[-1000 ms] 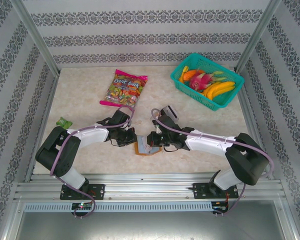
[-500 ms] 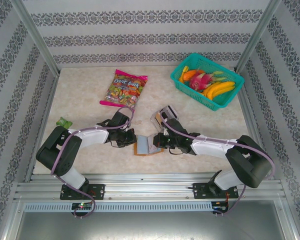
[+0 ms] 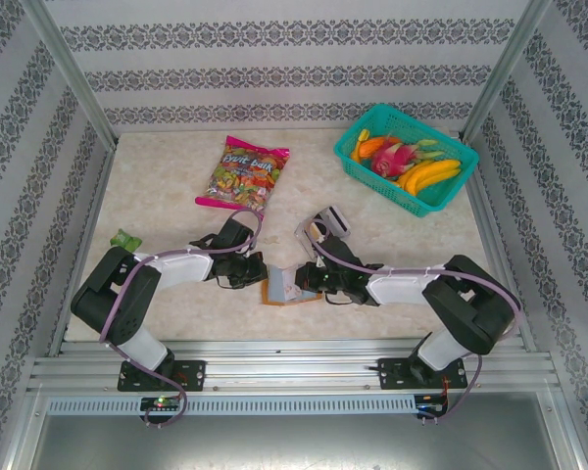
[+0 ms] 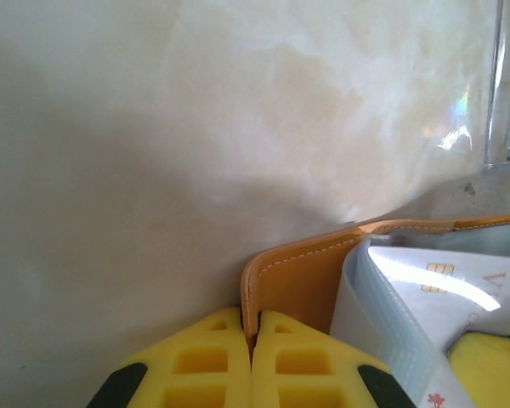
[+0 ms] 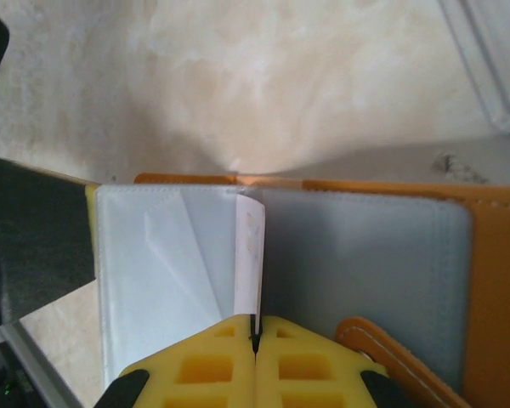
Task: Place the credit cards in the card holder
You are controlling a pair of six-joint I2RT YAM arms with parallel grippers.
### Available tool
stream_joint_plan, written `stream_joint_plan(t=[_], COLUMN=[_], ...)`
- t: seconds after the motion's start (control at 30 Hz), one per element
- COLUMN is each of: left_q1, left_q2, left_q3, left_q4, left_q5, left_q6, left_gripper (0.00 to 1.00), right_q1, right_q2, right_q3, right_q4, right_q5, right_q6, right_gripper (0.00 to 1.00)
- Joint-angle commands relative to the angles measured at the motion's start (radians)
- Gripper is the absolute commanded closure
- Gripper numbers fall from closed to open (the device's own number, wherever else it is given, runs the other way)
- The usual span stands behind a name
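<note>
- Progress: mid-task, by my read. Holder point(image 3: 284, 291) lies open on the surface point(image 3: 176, 211), near the front edge between both arms.
- Left pincer point(image 4: 251, 327) is clenched on the holder's orange edge, pinning it down.
- Right pincer point(image 5: 255, 327) is clenched on a thin pale card point(image 5: 249, 255), held edge-up over the clear pockets at the holder's middle.
- Left wrist view: a pale chip card point(image 4: 446, 285) sits partly behind a clear sleeve. It is likely this same card, so insertion looks underway, not finished.
- Left to do: push this card home, then any others. I see no loose cards on the surface.
- Clear tray point(image 3: 325, 225) stands just behind the holder. Cannot tell whether cards remain in it, so the count left is unknown.
- Teal basket point(image 3: 358, 174), far right, holds bananas point(image 3: 433, 176) and other fruit.
- Snack bag point(image 3: 243, 174) lies flat at the far side, well apart from the work.
</note>
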Motion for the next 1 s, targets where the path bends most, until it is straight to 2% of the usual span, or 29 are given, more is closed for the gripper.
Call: stream_joint_plan(t=[0.0,0.07,0.27,0.33,0.4,0.5,0.67,0.83,0.9,0.97], left_q1=[-0.012,-0.013,-0.012,-0.012,-0.012,-0.012,-0.012,-0.012,-0.012,-0.012], left_q2=[-0.013,-0.045,-0.152,-0.187,-0.223,-0.258,-0.196,-0.16,-0.146,-0.134], left_q3=[-0.013,-0.014,-0.037,-0.055,-0.074,-0.103,-0.074,-0.081,-0.08,-0.078], left_q4=[-0.093,-0.132,-0.181,-0.183,-0.165,-0.079,-0.014,0.032,0.043,0.038], left_q5=[-0.09,-0.126,-0.19,-0.21,-0.228,-0.174,-0.046,-0.023,-0.016,-0.024], left_q6=[-0.021,-0.027,-0.074,-0.097,-0.115,-0.111,-0.062,-0.068,-0.065,-0.067], left_gripper=[0.86,0.8,0.48,0.46,0.4,0.36,0.35,0.37,0.41,0.5], right_q1=[0.023,0.027,0.033,0.035,0.037,0.038,0.039,0.038,0.038,0.038], right_q2=[0.064,0.073,0.076,0.076,0.081,0.086,0.083,0.083,0.084,0.081], right_q3=[-0.025,-0.021,-0.008,-0.004,0.003,0.011,0.012,0.016,0.019,0.019], right_q4=[0.012,-0.005,-0.047,-0.052,-0.054,-0.054,-0.065,-0.073,-0.071,-0.071], right_q5=[0.038,0.043,0.063,0.064,0.058,0.054,0.057,0.056,0.054,0.052], right_q6=[0.028,0.029,0.027,0.024,0.022,0.02,0.018,0.015,0.013,0.013], right_gripper=[1.0,1.0,1.0,1.0,1.0,1.0,1.0,1.0,1.0,1.0])
